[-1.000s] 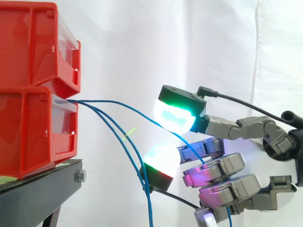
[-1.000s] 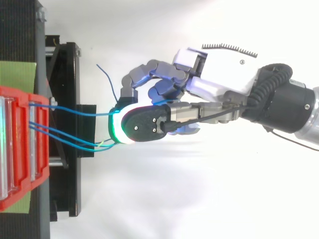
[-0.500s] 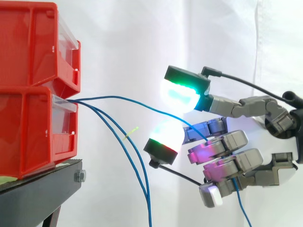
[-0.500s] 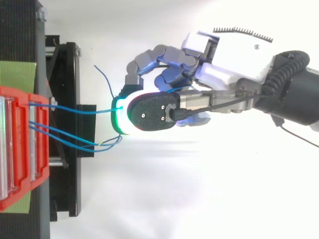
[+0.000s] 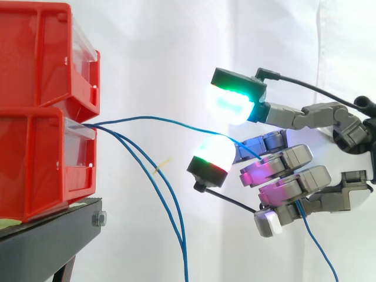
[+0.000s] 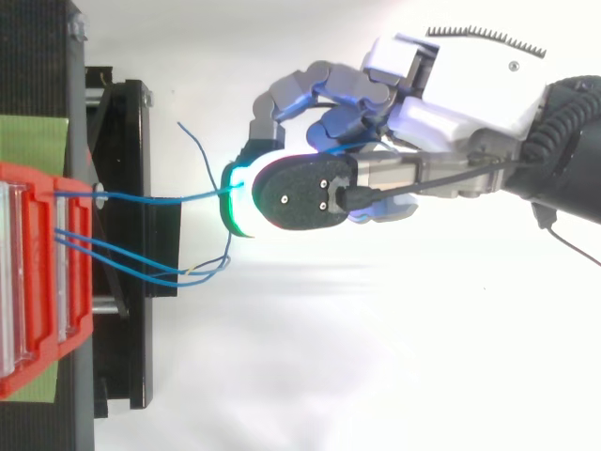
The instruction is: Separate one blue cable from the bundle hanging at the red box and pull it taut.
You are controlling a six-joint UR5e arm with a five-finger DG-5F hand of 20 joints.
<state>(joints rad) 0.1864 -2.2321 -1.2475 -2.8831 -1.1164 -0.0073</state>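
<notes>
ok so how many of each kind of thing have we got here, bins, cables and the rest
red bins: 2
blue cables: 3, one of them running into the robot hand's curled fingers
robot hand: 1
black stand: 1
total: 7

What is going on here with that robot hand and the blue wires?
A robot hand has its fingers curled round one blue cable that comes out of the lower red bin. That cable is lifted apart from the two other blue cables, which hang down from the same bin. It bows in an arc between bin and hand, so it isn't taut yet.
</notes>
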